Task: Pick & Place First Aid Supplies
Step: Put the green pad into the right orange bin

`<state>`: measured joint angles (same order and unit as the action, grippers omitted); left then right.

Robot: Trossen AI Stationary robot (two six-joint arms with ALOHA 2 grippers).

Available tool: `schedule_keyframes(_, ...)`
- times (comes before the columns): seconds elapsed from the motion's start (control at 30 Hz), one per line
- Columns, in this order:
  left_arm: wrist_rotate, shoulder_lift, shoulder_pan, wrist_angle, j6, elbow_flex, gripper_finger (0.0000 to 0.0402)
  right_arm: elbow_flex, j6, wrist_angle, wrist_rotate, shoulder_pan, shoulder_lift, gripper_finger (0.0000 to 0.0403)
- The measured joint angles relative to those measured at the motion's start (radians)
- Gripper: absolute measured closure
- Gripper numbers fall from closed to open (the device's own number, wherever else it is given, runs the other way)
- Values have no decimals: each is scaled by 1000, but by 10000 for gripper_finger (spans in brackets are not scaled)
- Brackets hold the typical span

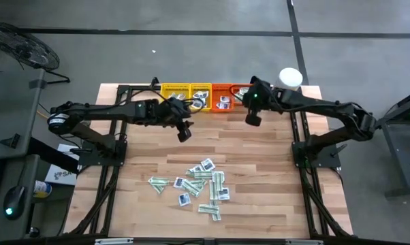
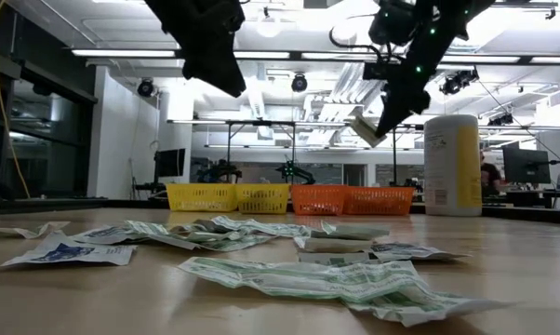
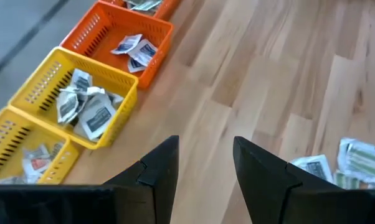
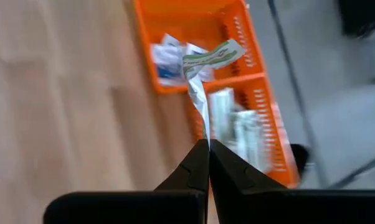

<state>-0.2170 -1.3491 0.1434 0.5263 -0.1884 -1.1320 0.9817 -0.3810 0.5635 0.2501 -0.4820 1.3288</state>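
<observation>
The first aid supplies, flat white-and-green strips and white squares with blue centres, lie in a loose pile [image 1: 201,184] on the wooden table's near middle; more lie in the yellow [image 3: 81,102] and orange [image 3: 122,43] trays. My right gripper [image 4: 207,146] hangs above the table near the orange trays [image 4: 237,124], shut on one white-and-green strip [image 4: 207,62]. My left gripper [image 3: 206,162] hangs open over bare wood [image 1: 184,133] in front of the yellow trays, with nothing between its fingers. My right gripper pinches one end of the strip [image 4: 203,132] between its two fingertips. The fingers slant down toward the table's left side and lie along the strip. The strip sticks out past the fingertips, its free end [image 4: 215,55] bent over, lifted clear of the table [image 2: 364,128].
Two yellow and two orange trays [image 1: 200,92] stand in a row at the table's far edge. A tall white-and-yellow canister [image 1: 291,76] stands at the far right, beside the right arm. Bare wood lies between the trays and the pile.
</observation>
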Motion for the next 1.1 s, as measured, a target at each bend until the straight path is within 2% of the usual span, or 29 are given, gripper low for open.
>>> schedule_keyframes(0.1, 25, 0, 17, -5, -12, 0, 250, 0, -147, -5, 22, -46, 0, 403)
schedule_keyframes(0.23, 25, -11, 22, -24, -27, 0, 250, 0, -346, -30, -17, -105, 18, 403)
schedule_keyframes(0.47, 18, -26, 20, -66, -39, 1, 250, 0, -558, -122, 7, -163, 135, 403)
schedule_keyframes(0.7, 16, -35, 20, -51, -80, 1, 250, -1, -658, -238, 129, -208, 258, 403)
schedule_keyframes(0.93, 15, -35, 20, -52, -151, 49, 250, -1, -661, -248, 122, -240, 319, 401)
schedule_keyframes(1.1, 21, -35, 20, -55, -204, 94, 250, -1, -651, -279, 109, -240, 320, 375)
